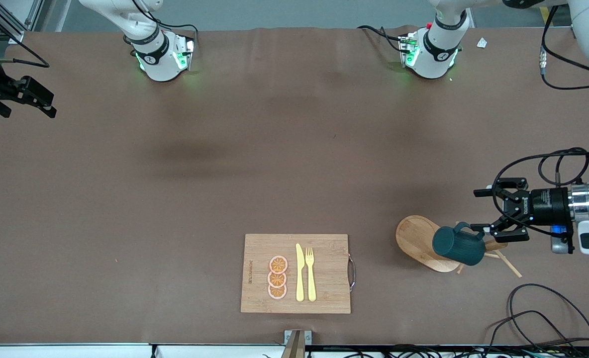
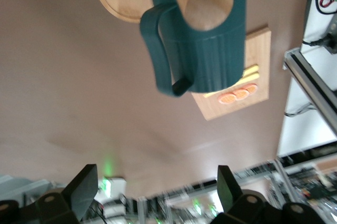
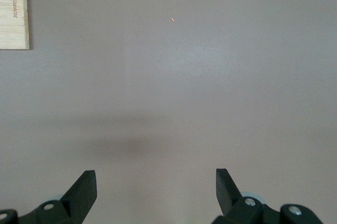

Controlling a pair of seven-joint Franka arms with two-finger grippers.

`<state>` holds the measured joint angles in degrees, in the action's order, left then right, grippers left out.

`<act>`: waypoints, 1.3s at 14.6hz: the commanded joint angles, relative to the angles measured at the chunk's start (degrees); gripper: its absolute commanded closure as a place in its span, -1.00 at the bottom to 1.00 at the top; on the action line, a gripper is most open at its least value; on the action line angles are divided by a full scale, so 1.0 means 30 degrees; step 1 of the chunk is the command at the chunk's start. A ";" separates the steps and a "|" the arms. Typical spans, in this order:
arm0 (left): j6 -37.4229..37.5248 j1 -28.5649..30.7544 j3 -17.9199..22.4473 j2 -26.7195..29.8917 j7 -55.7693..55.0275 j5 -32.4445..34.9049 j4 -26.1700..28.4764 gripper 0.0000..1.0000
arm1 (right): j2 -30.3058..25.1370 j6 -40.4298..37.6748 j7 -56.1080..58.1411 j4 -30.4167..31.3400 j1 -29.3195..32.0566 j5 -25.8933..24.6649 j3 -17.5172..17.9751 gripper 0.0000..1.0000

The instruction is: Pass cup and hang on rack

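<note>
The left gripper (image 1: 482,211) is open beside one cup (image 1: 458,245) hanging on the rack (image 1: 419,241); the waiting right gripper (image 1: 28,101) is open over bare table. The left wrist view shows the pole tip (image 2: 206,5) before the cup (image 2: 210,50). The right wrist view shows a cutting board (image 3: 13,10) corner; the front view shows three orange slices (image 1: 277,277), one knife (image 1: 300,272), one fork (image 1: 310,273).

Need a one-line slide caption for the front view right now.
Cup hangs on the rack; open left gripper beside it, open right gripper waiting at the table's right-arm end.
</note>
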<state>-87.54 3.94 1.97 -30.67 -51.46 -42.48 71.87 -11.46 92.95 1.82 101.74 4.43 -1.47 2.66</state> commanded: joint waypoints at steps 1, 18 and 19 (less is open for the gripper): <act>0.0000 -0.1220 0.0016 0.1605 0.0423 0.3251 0.0330 -1.00 | 0.0100 -0.0252 -0.0110 -0.0253 0.0282 -0.0008 0.0199 -1.00; 0.4043 -0.1990 -0.0950 0.7818 1.5190 1.5008 0.1179 -1.00 | 0.0100 -0.0369 -0.0109 -0.0253 0.0282 -0.0008 0.0199 -1.00; 0.4043 -0.1871 -0.0951 0.8372 1.5337 1.5040 0.1585 -1.00 | 0.0100 -0.0369 -0.0081 -0.0253 0.0282 -0.0008 0.0199 -1.00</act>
<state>-75.65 -2.94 0.11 -9.01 -7.61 1.02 73.63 -11.46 92.57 1.82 101.73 4.43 -1.47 2.66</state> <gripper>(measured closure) 0.000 0.000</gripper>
